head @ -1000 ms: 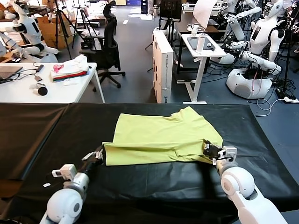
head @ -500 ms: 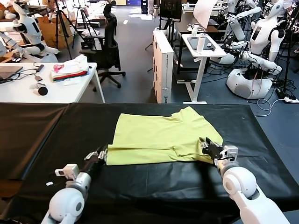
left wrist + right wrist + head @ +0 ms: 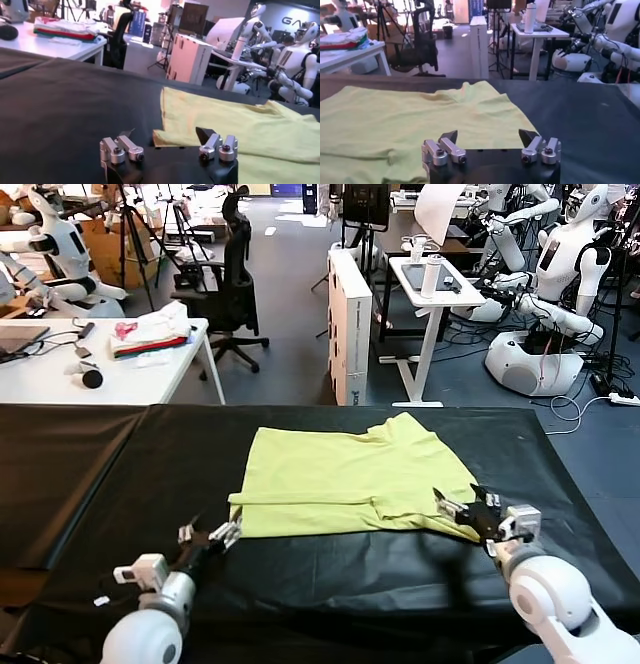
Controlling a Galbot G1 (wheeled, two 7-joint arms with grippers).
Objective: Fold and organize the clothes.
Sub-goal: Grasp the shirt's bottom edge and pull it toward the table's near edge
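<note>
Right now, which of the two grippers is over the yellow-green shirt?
The right gripper: it is open above the shirt's near right corner. The left gripper, also open, is over the black table, just off the shirt's near left corner.

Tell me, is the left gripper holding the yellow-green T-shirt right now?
No, the left gripper has its fingers spread open just short of the yellow-green T-shirt, with nothing between them.

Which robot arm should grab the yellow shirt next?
Probably the right. The right tool is open directly over the T-shirt at its near corner. The left tool, also open, sits just off the shirt's other corner.
</note>
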